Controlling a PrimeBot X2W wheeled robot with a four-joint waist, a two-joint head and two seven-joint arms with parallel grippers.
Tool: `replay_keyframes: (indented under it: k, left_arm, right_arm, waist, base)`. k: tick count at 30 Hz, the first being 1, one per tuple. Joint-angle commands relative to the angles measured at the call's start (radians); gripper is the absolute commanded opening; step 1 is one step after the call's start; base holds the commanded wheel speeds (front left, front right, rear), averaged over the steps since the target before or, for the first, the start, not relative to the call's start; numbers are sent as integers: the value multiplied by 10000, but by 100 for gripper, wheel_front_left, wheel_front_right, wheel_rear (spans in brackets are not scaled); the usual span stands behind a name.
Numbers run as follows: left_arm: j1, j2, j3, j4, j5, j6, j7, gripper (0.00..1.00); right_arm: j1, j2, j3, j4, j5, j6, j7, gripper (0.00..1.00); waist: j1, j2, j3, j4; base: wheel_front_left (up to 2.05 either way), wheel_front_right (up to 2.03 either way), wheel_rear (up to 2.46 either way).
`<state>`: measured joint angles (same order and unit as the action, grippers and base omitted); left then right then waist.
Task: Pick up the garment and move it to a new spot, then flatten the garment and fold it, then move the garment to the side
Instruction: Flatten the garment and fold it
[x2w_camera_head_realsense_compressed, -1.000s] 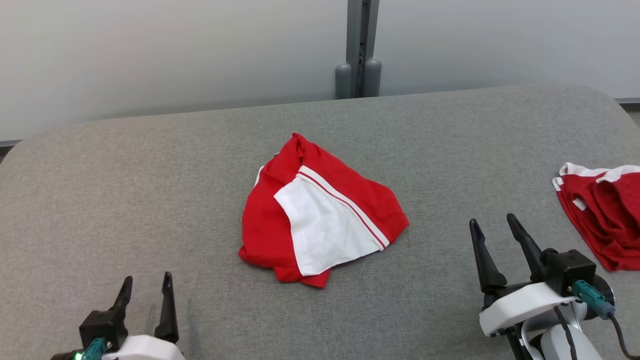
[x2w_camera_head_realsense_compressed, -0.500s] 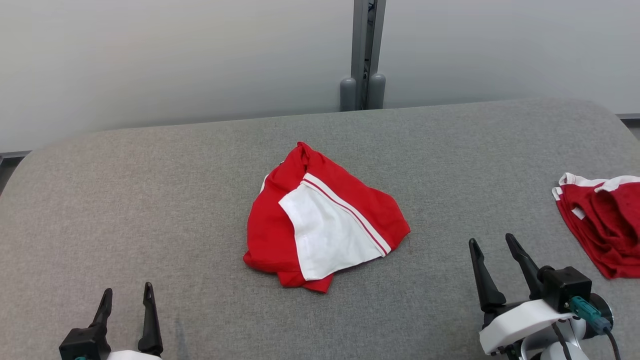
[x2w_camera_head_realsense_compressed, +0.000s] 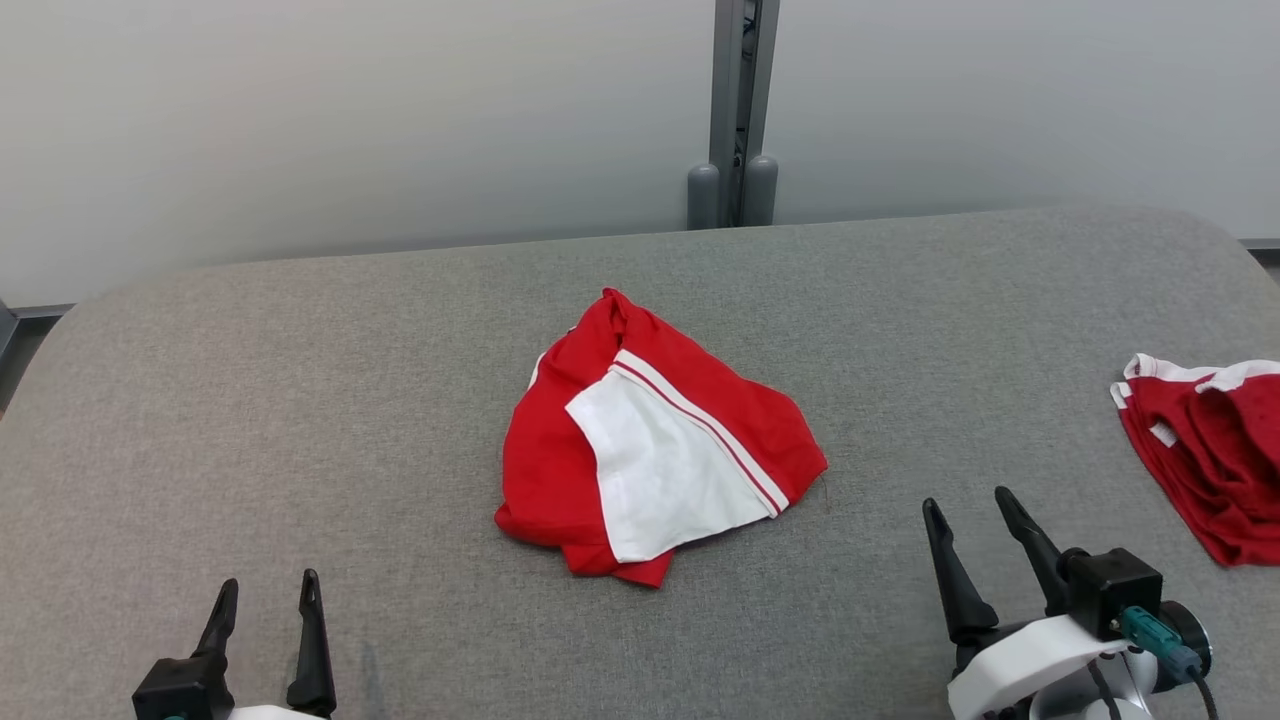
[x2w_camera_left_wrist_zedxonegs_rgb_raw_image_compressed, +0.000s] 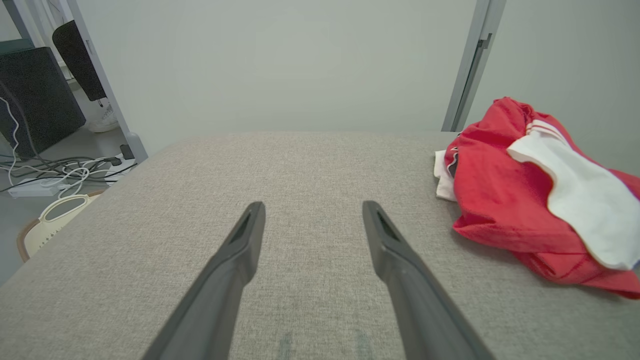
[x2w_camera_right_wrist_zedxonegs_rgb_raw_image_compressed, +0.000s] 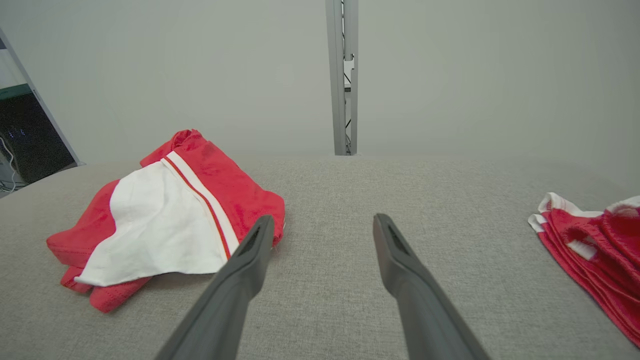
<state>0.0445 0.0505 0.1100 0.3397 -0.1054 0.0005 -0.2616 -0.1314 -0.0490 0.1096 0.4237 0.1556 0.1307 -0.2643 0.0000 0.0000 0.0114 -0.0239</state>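
Both arms are drawing back a touch toward the robot since a second ago, the right gripper (x2w_camera_head_realsense_compressed: 966, 498) more than the left gripper (x2w_camera_head_realsense_compressed: 269, 580). The head camera is tipping too, so the whole scene is sliding down its view. The crumpled red sports garment with a white panel (x2w_camera_head_realsense_compressed: 660, 440) is lying just where it was. It is sitting near the middle of the grey fabric-covered desk (x2w_camera_head_realsense_compressed: 300, 400), well apart from every edge. Its bunched peak is pointing at the far edge and the grey metal post (x2w_camera_head_realsense_compressed: 738, 100) behind it. Its white stripes are running slantwise, far-left to near-right, roughly along its long axis. Wide bare cloth is lying open on its left. On its right, a narrower bare strip is separating it from a pile of red-and-white clothes (x2w_camera_head_realsense_compressed: 1210, 450) at the right edge. Both pairs of jaws are standing apart, holding nothing, near the front edge on either side of the garment.
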Motion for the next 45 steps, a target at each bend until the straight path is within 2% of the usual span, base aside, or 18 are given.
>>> replay_keyframes:
  k: [1, 7, 19, 26, 32, 45]
  left_arm:
    - [-26, 24, -9, 15, 56, -62, -45, 100]
    - [-103, 25, -274, 85, -95, -102, -45, 100]
    - [-184, 19, -977, 177, -259, -163, -45, 100]
    - [-297, 21, -1272, 187, -429, -81, -45, 100]
    - [-352, 19, -1365, 140, -580, 7, -46, 100]
    - [-678, 22, -1740, 220, -913, 122, -46, 100]
  right_arm:
    - [22, -43, 95, 1, -87, 1, 5, 100]
    - [-22, -43, 754, 38, 2, 1, 5, 100]
    - [-521, -49, 1977, 504, -88, 1, 5, 100]
    - [-854, -50, 2320, 951, -280, -1, 7, 100]
    - [-1026, -50, 2352, 1377, -641, -1, 5, 100]
    - [-1259, -50, 2241, 1609, -1077, -1, 5, 100]
  waist:
    - [0, 0, 17, 79]
    - [0, 0, 121, 622]
    - [0, 0, 533, 2649]
    - [0, 0, 866, 3409]
    - [0, 0, 1134, 3578]
    - [0, 0, 1484, 3339]
  base:
    - [0, 0, 0]
    - [0, 0, 0]
    - [0, 0, 0]
    - [0, 0, 0]
    - [0, 0, 0]
    - [0, 0, 0]
